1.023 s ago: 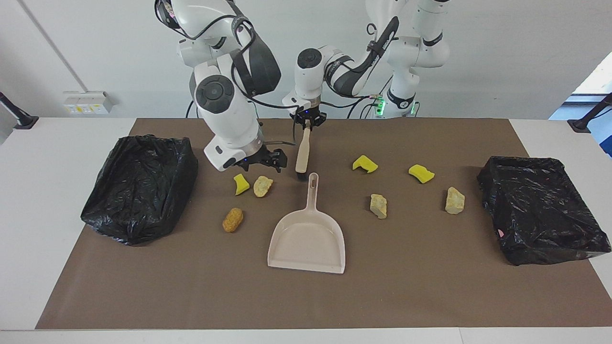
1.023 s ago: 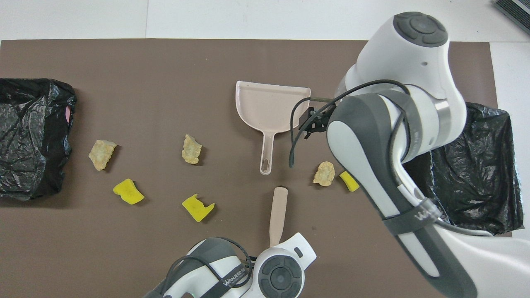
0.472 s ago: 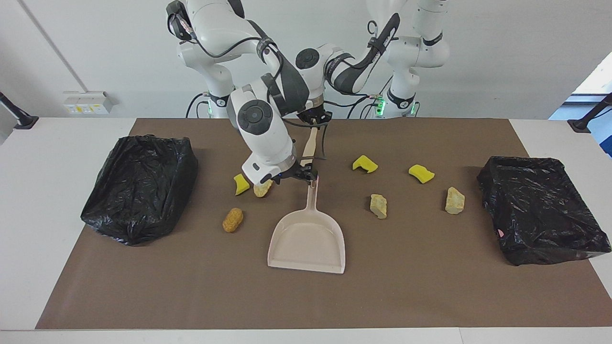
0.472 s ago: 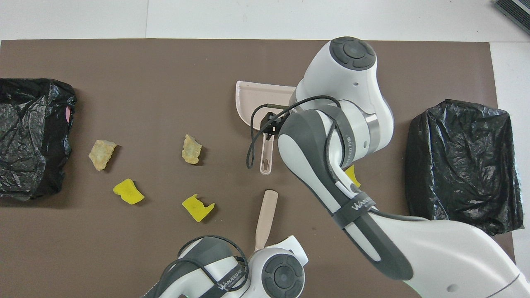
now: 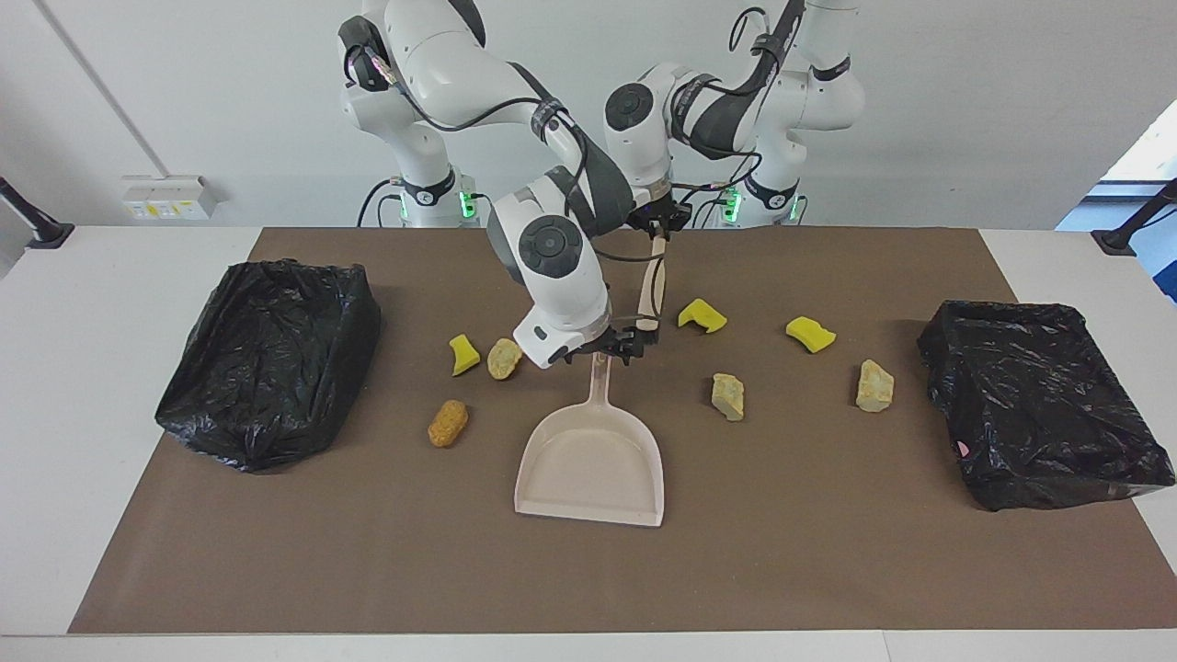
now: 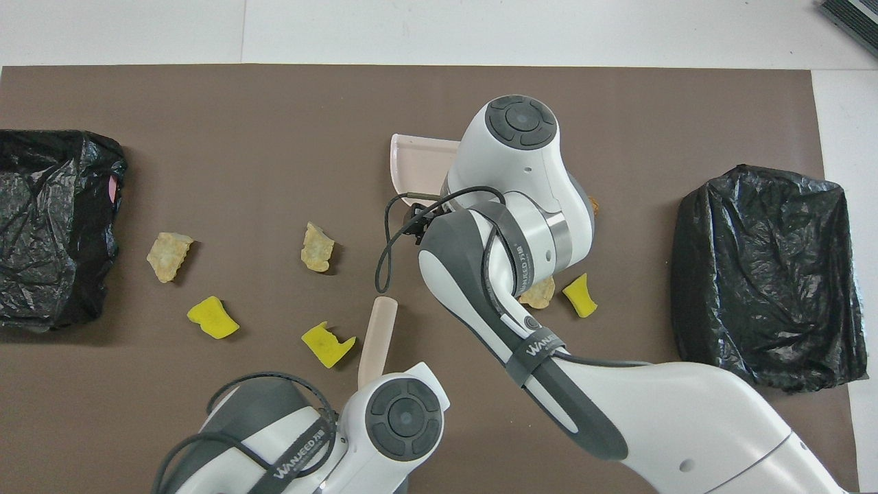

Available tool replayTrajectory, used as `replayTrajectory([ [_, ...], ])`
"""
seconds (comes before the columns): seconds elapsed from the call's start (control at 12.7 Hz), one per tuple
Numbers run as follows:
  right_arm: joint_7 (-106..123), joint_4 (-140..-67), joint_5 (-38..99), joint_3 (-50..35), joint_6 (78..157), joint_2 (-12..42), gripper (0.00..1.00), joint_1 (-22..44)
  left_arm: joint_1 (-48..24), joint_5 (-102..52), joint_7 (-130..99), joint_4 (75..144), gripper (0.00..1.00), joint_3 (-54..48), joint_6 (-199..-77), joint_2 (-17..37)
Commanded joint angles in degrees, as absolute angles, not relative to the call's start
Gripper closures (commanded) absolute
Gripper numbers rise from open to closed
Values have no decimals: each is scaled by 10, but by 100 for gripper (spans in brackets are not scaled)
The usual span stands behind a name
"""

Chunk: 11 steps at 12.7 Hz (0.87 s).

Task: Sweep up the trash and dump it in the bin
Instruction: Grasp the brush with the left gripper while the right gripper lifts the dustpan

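Several pieces of trash lie on the brown mat: yellow wedges [image 5: 462,354] [image 5: 702,315] [image 5: 810,333], tan chunks [image 5: 504,358] [image 5: 727,396] [image 5: 874,385] and a golden-brown piece [image 5: 448,422]. The beige dustpan [image 5: 588,460] lies flat in the middle, handle toward the robots. My right gripper [image 5: 614,348] is open, well above the end of the dustpan's handle. My left gripper [image 5: 658,228] is shut on a beige brush [image 5: 651,290] that hangs tilted above the mat. In the overhead view the right arm covers most of the dustpan [image 6: 418,161]; the brush [image 6: 378,336] shows beside it.
A bin lined with a black bag [image 5: 267,359] stands at the right arm's end of the table. A second black-bagged bin [image 5: 1039,405] stands at the left arm's end. The brown mat [image 5: 828,570] covers the table's middle.
My right gripper has swung from beside the wedge and chunk over to the dustpan's handle and come down toward it. My left gripper has carried the brush toward the left arm's end.
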<state>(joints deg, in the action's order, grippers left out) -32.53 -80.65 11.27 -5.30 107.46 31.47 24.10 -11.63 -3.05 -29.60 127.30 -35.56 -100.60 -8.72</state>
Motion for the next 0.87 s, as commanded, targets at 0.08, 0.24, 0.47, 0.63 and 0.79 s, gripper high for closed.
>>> replayTrajectory([
  [0.08, -344, -852, 91, -54, 1098, 304, 0, 247, -118, -17, -274, 1283, 100, -256, -986, -139],
  [0.24, -372, -855, 90, -54, 1096, 302, 0, 248, -116, 13, -245, 1284, 100, -204, -1004, -130],
  [0.47, -379, -867, 91, -54, 1107, 300, 7, 252, -111, 52, -188, 1281, 100, -120, -1058, -105],
  [0.63, -383, -880, 91, -55, 1130, 294, 18, 252, -112, 92, -119, 1275, 100, -44, -1079, -84],
  [0.79, -383, -875, 91, -55, 1126, 294, 50, 253, -112, 117, -71, 1238, 100, 2, -1089, -52],
])
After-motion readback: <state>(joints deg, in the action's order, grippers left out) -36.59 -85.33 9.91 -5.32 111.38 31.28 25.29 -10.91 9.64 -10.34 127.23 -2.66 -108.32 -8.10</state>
